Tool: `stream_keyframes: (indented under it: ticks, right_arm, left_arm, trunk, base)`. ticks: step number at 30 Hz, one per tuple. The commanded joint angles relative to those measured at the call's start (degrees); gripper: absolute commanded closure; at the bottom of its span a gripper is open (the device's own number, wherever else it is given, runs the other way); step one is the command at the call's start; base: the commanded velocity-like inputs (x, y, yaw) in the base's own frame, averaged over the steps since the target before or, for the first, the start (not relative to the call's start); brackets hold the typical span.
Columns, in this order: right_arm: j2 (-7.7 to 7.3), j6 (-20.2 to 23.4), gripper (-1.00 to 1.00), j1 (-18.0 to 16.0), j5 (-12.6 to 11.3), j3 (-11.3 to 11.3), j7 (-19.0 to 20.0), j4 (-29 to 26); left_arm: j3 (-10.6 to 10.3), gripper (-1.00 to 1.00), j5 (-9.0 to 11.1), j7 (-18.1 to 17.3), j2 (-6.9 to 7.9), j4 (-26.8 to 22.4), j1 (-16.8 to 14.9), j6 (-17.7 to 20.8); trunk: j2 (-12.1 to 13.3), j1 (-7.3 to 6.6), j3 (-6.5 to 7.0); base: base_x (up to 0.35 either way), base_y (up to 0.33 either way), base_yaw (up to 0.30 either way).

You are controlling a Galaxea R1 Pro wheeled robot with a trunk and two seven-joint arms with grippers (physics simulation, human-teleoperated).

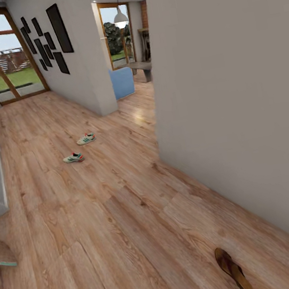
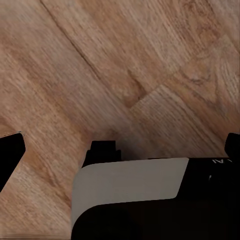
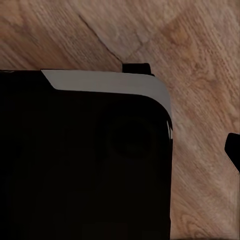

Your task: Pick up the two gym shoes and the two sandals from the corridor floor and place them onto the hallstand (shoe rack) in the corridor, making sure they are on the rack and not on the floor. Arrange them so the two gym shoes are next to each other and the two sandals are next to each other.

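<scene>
Gym shoes [image 1: 80,148] sit apart on the corridor floor [image 1: 105,217]; one sandal [image 1: 233,269] lies nearer. Both grippers are open and empty; only dark bits over planks.

Two gym shoes lay on the corridor floor [image 1: 105,217]: one gym shoe [image 1: 73,158] nearer and a second gym shoe [image 1: 86,138] beyond it, apart. One brown sandal [image 1: 232,269] lay by the wall. Nine dark picture frames [image 1: 45,39] hung on one wall. One pendant lamp [image 1: 120,17] hung in the far room.
</scene>
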Motion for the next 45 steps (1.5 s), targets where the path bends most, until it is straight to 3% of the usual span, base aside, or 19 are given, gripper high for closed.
stream_keyframes:
  ticks: [1, 31, 45]
  right_arm:
    - [-0.01, 0.0, -1.0, -0.02, 0.0, 0.0, 0.0, 0.0]
    - [-0.03, 0.0, -1.0, -0.02, 0.0, 0.01, 0.0, 0.0]
    - [-0.03, 0.0, -1.0, 0.01, 0.0, -0.02, 0.0, 0.0]
  left_arm:
    - [0.0, -1.0, 0.0, 0.0, 0.0, 0.0, 0.0, 0.0]
    - [0.0, -1.0, 0.0, 0.0, 0.0, 0.0, 0.0, 0.0]
    - [0.03, -1.0, 0.0, 0.0, 0.0, 0.0, 0.0, 0.0]
  trunk:
    - [0.0, 0.0, 0.0]
    - [0.0, 0.0, 0.0]
    - [0.0, 0.0, 0.0]
  base:
    - [0.0, 0.0, 0.248]
    - [0.0, -0.111, 0.018]
    - [0.0, -0.017, 0.0]
